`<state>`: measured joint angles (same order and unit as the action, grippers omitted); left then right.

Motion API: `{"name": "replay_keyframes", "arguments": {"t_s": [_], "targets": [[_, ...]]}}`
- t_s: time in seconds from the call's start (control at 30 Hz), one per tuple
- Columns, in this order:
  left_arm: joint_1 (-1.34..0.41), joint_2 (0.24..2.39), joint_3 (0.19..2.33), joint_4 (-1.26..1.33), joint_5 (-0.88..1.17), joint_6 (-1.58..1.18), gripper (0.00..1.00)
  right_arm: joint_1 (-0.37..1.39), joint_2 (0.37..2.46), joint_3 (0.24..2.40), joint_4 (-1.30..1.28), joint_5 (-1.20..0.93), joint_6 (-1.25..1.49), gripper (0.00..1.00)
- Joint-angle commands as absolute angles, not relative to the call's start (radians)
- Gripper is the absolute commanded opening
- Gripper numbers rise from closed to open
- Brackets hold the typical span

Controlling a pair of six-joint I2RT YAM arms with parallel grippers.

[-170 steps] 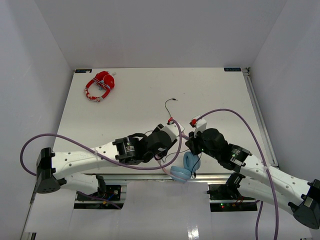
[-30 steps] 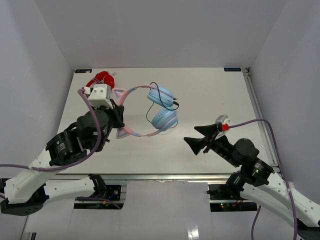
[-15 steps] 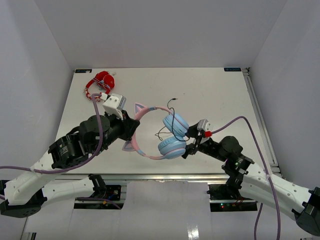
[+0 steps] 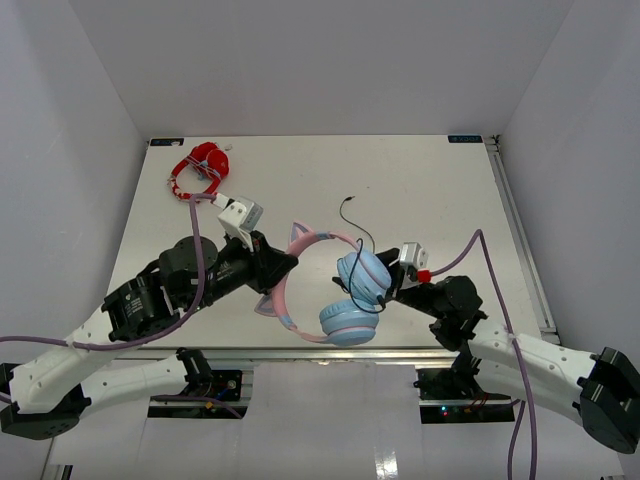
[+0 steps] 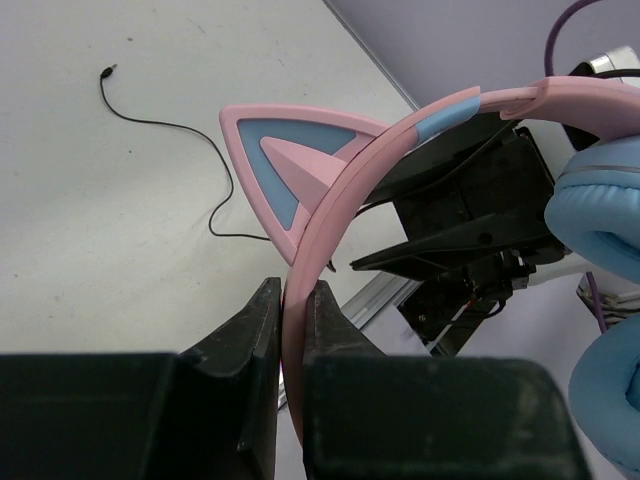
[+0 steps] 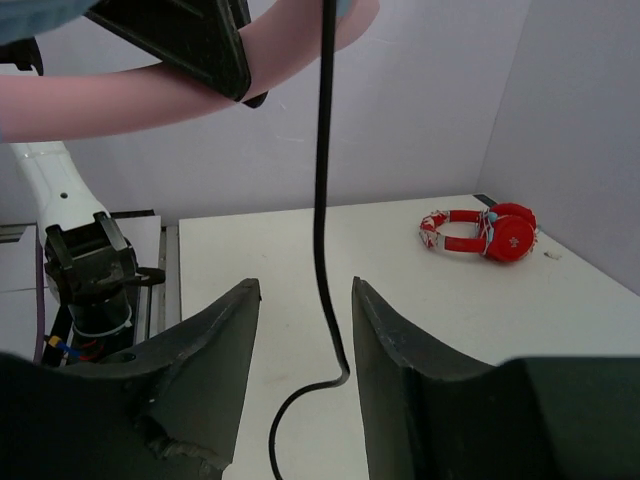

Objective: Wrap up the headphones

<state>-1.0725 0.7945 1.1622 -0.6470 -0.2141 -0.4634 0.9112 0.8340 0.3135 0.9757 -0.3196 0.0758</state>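
1. Grip status. My left gripper (image 5: pixel 293 305) is clamped shut on the pink headband (image 5: pixel 400 140) of the headphones (image 4: pixel 362 278), which it carries clear of the table (image 4: pixel 440 190). The right gripper (image 6: pixel 304 290) stands open. The thin black cable (image 6: pixel 323 150) hangs between its jaws and touches neither.

2. Hazards.
- The cable is thin. If the right jaws shut off-centre, I expect it to slide out past the fingertips.
- The left jaws pinch a narrow strip of band. The blue ear cups (image 5: pixel 600 200) hang to the right of them, so their weight could pivot the band in the grip.
- The slack trailing beyond the right gripper to the plug could snag on the right wrist during winding.

3. Edges and room. The ear cups sit just ahead of the right gripper, close to the near table edge, so a dropped set may go over it. Open tabletop lies beyond both grippers. The red headphones (image 6: pixel 480 232) lie well apart, far ahead of the right gripper.
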Motion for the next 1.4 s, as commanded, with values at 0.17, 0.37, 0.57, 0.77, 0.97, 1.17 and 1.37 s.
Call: {"name": "replay_keyframes", "arguments": {"t_s": [0.17, 0.37, 0.57, 0.77, 0.97, 1.17, 1.37], "targets": [[-1.074, 0.743, 1.120, -0.555, -0.092, -0.487, 0.00, 0.914, 0.856, 0.370, 1.050, -0.106, 0.055, 0.08], [-1.074, 0.721, 1.106, -0.626, -0.115, -0.454, 0.00, 0.914, 0.731, 0.460, 0.823, 0.222, -0.029, 0.08], [-1.074, 0.761, 1.115, -0.801, -0.405, -0.493, 0.00, 0.913, 0.664, 0.596, 0.599, 0.336, -0.109, 0.08], [-1.074, 0.773, 1.150, -0.922, -0.632, -0.589, 0.00, 0.913, 0.574, 0.579, 0.485, 0.402, -0.108, 0.08], [-1.074, 0.646, 1.173, -0.843, -0.629, -0.588, 0.00, 0.913, 0.479, 0.458, 0.459, 0.437, -0.037, 0.08], [-1.074, 0.537, 1.157, -0.709, -0.507, -0.558, 0.00, 0.913, 0.446, 0.336, 0.488, 0.405, 0.042, 0.08], [-1.074, 0.546, 1.147, -0.659, -0.428, -0.560, 0.00, 0.913, 0.523, 0.317, 0.544, 0.259, 0.062, 0.08]]}}
